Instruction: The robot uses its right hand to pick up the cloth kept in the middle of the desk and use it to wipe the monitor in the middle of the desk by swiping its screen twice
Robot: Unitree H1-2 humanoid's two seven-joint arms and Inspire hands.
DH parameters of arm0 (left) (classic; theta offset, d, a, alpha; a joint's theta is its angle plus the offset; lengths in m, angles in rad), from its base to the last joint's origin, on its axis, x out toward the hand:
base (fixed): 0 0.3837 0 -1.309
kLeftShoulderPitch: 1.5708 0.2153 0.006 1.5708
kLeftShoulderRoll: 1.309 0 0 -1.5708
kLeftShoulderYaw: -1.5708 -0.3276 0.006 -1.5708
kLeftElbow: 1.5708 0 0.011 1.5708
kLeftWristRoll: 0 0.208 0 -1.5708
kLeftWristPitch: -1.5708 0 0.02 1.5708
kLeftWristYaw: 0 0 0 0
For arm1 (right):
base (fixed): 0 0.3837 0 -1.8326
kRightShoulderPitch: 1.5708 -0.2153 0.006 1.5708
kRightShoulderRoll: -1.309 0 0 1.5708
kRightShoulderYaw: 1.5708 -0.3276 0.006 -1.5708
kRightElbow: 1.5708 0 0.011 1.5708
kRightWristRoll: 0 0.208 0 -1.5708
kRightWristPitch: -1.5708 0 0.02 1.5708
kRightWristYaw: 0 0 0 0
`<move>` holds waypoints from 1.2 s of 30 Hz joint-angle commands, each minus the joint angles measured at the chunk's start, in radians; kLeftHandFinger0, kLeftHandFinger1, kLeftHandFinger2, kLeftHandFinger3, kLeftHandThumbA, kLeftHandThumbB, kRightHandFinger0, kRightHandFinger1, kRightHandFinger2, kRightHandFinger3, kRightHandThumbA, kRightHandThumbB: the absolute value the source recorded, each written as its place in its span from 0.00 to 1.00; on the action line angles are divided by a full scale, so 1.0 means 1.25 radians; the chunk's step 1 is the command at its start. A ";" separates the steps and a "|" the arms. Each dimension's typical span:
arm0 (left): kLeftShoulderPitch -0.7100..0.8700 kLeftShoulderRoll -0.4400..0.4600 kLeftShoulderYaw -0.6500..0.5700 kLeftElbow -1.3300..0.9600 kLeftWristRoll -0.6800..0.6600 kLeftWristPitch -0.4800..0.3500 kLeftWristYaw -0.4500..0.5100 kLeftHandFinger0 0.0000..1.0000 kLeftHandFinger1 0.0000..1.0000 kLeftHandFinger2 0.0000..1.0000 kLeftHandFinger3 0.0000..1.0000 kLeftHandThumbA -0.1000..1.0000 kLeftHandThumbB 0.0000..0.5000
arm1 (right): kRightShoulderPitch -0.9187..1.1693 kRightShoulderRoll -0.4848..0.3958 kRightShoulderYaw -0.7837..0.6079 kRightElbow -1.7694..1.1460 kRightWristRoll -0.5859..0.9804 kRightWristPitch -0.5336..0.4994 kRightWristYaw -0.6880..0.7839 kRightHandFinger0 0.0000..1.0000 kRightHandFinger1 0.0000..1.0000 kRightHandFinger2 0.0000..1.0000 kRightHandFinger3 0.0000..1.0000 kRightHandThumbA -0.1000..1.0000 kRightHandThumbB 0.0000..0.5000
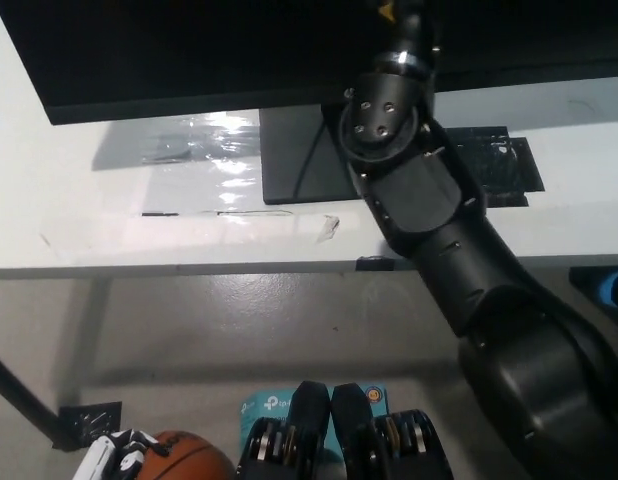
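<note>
Head view shows my right arm point(439, 240) reaching far across the desk point(109, 215) up to the monitor point(189, 50), whose screen runs left-right; my right hand point(404, 15) is mostly cropped, a yellow scrap of cloth point(386, 12) beside it, grip undeterminable.

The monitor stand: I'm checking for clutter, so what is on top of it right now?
The black right arm crosses over the monitor stand, covering its right part. The visible left part is bare apart from a cable.
</note>
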 commanded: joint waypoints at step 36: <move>0.034 0.007 0.004 0.003 -0.018 -0.035 0.004 0.00 0.00 0.00 0.02 0.78 1.00 | 0.137 -0.412 0.032 -0.120 -0.140 -0.063 0.074 0.00 0.00 0.28 0.07 0.00 0.06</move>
